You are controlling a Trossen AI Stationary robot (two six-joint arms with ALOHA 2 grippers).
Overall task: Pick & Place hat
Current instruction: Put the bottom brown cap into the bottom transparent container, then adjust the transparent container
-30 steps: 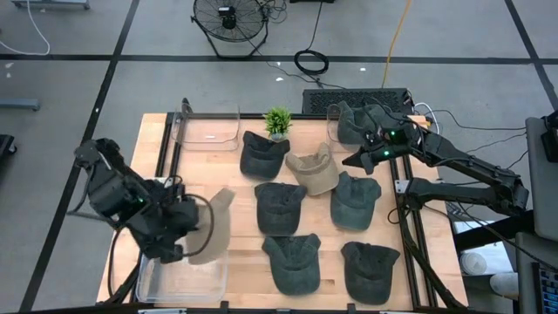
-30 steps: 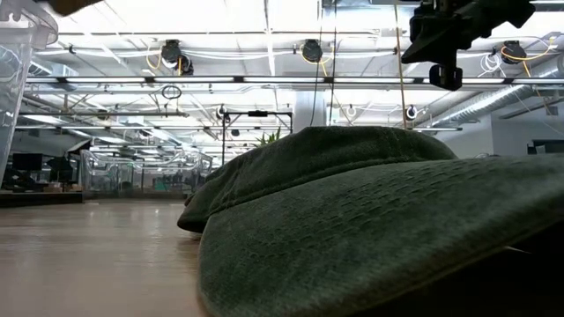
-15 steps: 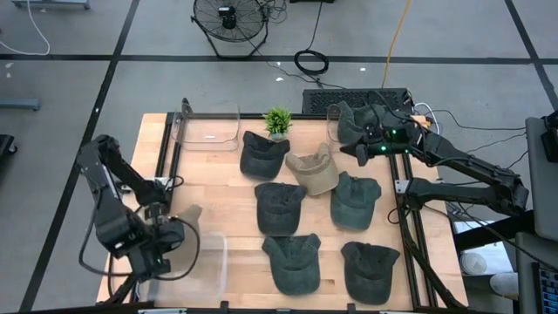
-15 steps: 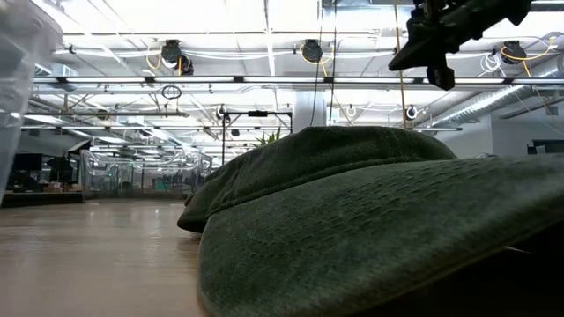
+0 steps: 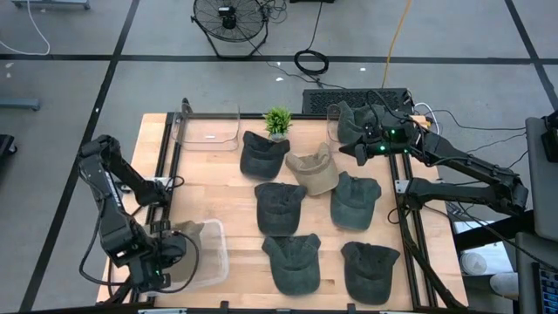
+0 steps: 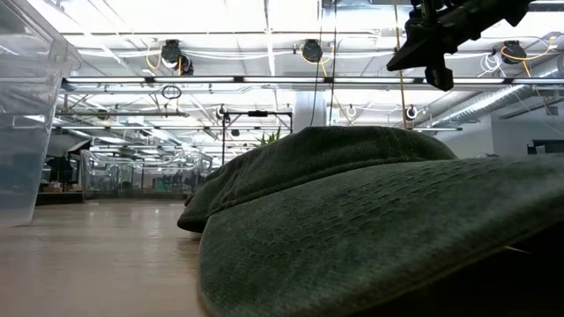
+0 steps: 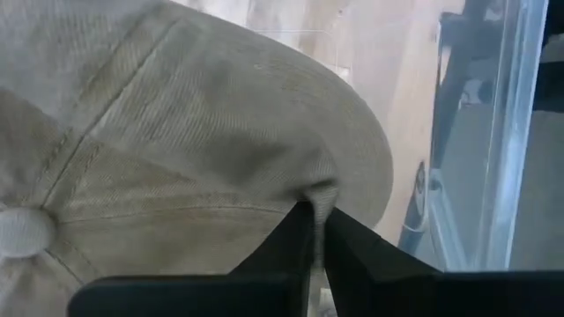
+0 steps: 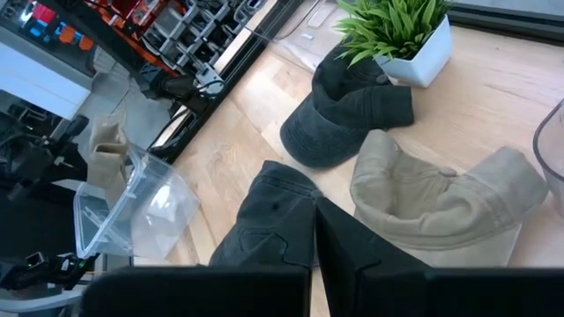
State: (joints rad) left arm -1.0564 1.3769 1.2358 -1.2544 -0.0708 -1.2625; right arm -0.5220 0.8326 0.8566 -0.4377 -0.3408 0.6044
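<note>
High view first: your left gripper (image 5: 166, 249) sits low at the near-left corner of the pale wooden counter (image 5: 231, 187), over the clear plastic bin (image 5: 205, 257) that lies there. A tan cotton cap (image 5: 185, 233) shows at the bin's far edge, right against the gripper. In the left wrist view you can see that tan cotton cap (image 7: 176, 158) filling the frame, with a fold of its fabric pinched between the two dark fingers (image 7: 295, 238), which stand nearly together, so the gripper is grasping the cap. The bin's clear wall (image 7: 502, 132) rises beside it.

Your right gripper (image 5: 362, 150) hangs above the far-right part of the counter, near a second clear bin (image 5: 336, 126) that holds a dark green cap (image 5: 353, 122). Its fingers are clenched with nothing between them, as the right wrist view shows.

Spread over the counter you have five dark grey-green caps, for example one (image 5: 261, 153) by the small green potted plant (image 5: 277, 122), plus a second tan cap (image 5: 316, 170) lying in the middle. A third clear bin (image 5: 209, 129) stands at the far-left edge.

Low view gives you only a dark cap's brim (image 6: 379, 238) up close and the right gripper (image 6: 432, 53) overhead.
</note>
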